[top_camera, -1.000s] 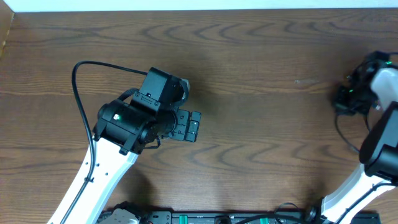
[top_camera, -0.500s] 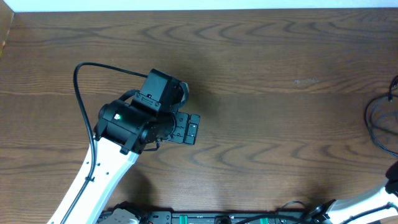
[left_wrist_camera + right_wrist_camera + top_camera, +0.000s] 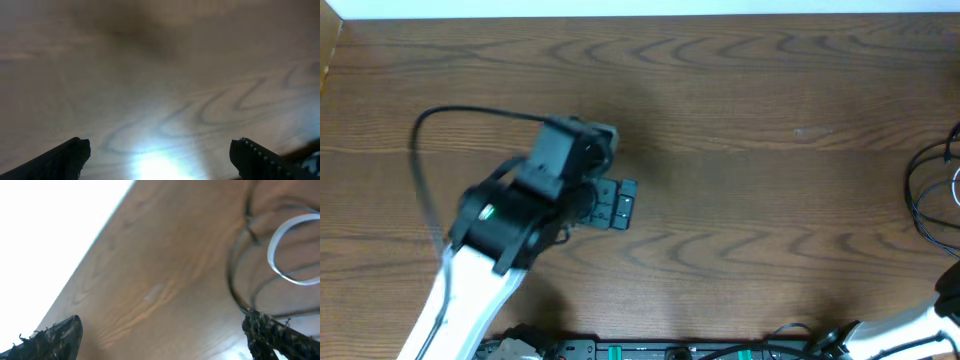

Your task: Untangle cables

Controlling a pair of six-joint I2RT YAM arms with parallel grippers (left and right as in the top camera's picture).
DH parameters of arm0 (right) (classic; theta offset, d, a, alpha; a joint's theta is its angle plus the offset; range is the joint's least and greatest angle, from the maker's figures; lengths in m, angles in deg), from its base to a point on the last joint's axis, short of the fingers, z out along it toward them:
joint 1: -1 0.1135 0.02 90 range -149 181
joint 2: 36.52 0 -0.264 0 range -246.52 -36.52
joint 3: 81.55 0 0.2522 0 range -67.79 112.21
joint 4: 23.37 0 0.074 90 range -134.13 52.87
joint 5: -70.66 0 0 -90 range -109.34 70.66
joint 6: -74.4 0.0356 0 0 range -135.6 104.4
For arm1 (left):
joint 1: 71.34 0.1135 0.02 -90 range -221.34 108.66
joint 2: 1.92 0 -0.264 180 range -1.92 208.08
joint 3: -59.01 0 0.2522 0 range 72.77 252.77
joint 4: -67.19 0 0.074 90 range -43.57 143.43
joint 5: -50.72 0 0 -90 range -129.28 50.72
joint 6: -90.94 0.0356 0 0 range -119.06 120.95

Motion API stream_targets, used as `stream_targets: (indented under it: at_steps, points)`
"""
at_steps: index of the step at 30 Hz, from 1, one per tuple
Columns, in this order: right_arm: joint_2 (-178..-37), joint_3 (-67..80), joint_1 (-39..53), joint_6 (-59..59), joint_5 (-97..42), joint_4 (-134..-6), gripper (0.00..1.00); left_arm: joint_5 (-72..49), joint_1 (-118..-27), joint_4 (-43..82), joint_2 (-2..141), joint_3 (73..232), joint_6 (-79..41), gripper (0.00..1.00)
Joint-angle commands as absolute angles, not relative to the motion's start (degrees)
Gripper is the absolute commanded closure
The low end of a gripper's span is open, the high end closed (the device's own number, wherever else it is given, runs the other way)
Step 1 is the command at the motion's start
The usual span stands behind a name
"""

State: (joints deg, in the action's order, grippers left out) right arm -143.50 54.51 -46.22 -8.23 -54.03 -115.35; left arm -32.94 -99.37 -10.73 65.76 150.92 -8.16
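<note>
The cables point(image 3: 917, 195) lie in loose loops at the table's far right edge, partly cut off by the overhead frame. In the right wrist view, black loops point(image 3: 239, 282) and one white loop point(image 3: 280, 240) lie on the wood, up and to the right of my right gripper point(image 3: 162, 332). Its jaws stand wide apart with only bare table between them, and the right fingertip point(image 3: 272, 335) is close to the lowest black loop. My left gripper point(image 3: 617, 203) is far from the cables, left of the table's middle. It point(image 3: 160, 155) is open over bare wood.
The table point(image 3: 740, 110) is dark wood; its back edge meets a white strip along the top. The right arm's white link point(image 3: 910, 325) shows only at the bottom right corner. The left arm's own black cable point(image 3: 450, 115) arches over the left side.
The right gripper opened and let the cable bundle drop at the right edge. That arm pulled back out of the overhead view. The left arm shifted slightly left.
</note>
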Motion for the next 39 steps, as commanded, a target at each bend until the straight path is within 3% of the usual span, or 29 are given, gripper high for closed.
stream_targets:
  at_steps: [1, 6, 14, 17, 29, 34, 39]
  points:
    - [-132.94, 54.99, -46.11, -13.27, -64.52, -115.37, 0.01, -37.85, -99.37, -10.34, 57.52, 150.88, -7.50, 0.05]
    - [-122.08, 54.99, -46.00, -16.03, -76.90, -115.17, 0.01, -41.61, -99.37, -10.49, 48.08, 150.88, -7.92, 0.05]
    - [-104.11, 54.99, -46.04, -19.24, -79.65, -119.87, 0.01, -47.95, -99.37, -13.11, 35.38, 150.88, -10.83, 0.05]
    - [-96.70, 54.99, -46.04, -21.36, -87.06, -119.63, 0.01, -48.06, -99.37, -14.05, 31.84, 150.88, -10.80, 0.05]
    - [-81.12, 55.17, -37.04, -13.91, -87.41, -117.58, 0.01, -52.67, -99.37, -18.60, 26.79, 150.90, -13.38, 0.04]
    - [-76.35, 55.23, -26.11, -13.91, -78.32, -121.23, 0.01, -52.65, -99.37, -20.43, 26.35, 150.94, -14.87, 0.04]
    - [-70.43, 56.37, -15.03, -11.90, -47.63, -134.41, 0.01, -52.72, -99.37, -21.11, 26.35, 150.94, -15.07, 0.04]
